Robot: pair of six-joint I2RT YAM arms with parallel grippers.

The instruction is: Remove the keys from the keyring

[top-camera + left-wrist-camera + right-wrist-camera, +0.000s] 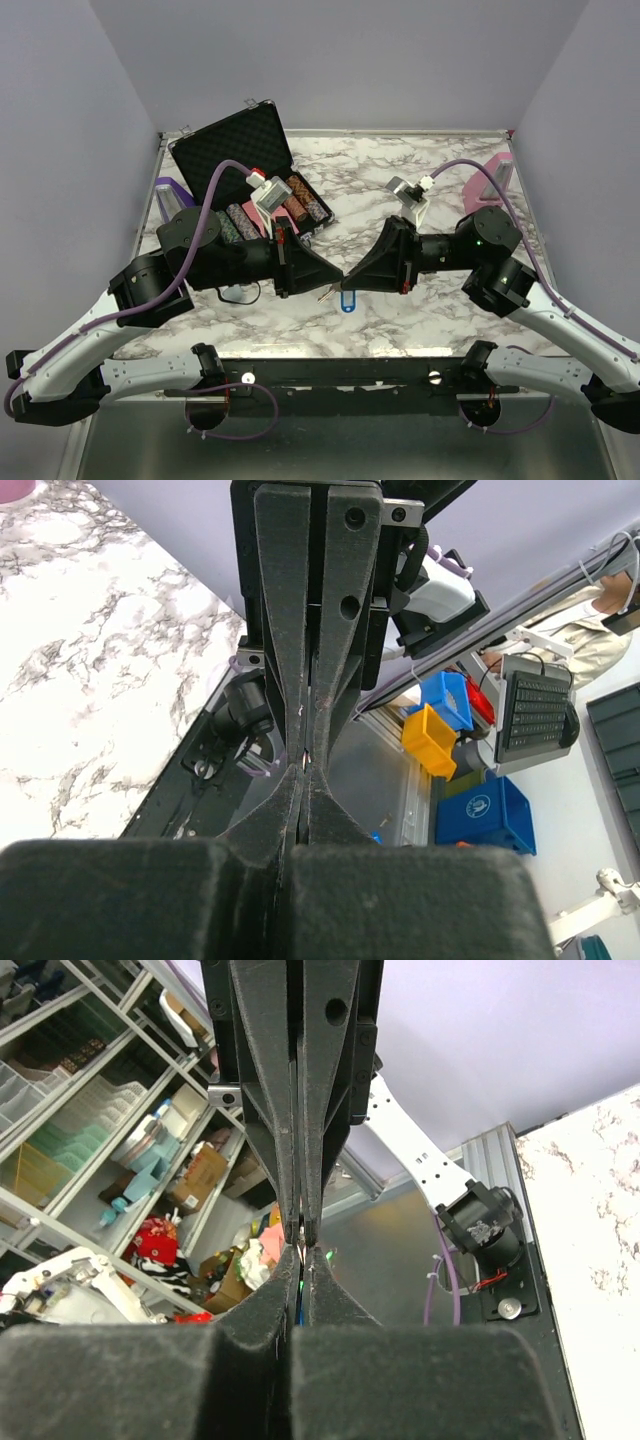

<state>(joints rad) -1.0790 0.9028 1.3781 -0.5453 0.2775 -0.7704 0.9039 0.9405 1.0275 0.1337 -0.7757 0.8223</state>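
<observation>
My two grippers meet tip to tip above the front middle of the marble table (400,320). The left gripper (337,279) is shut, and a thin silver sliver, the key (305,748), shows between its tips (304,768). In the top view the key (325,292) pokes out below that tip. The right gripper (353,278) is shut on the keyring. A blue sliver of the keyring (299,1298) shows between its fingers, with a glint of metal at its tips (301,1253). The blue oval tag (348,301) hangs just below where the tips meet.
An open black poker chip case (235,145) with rows of striped chips (290,205) stands at the back left, close behind the left arm. A purple object (168,188) sits at the left edge and a pink one (490,178) at the back right.
</observation>
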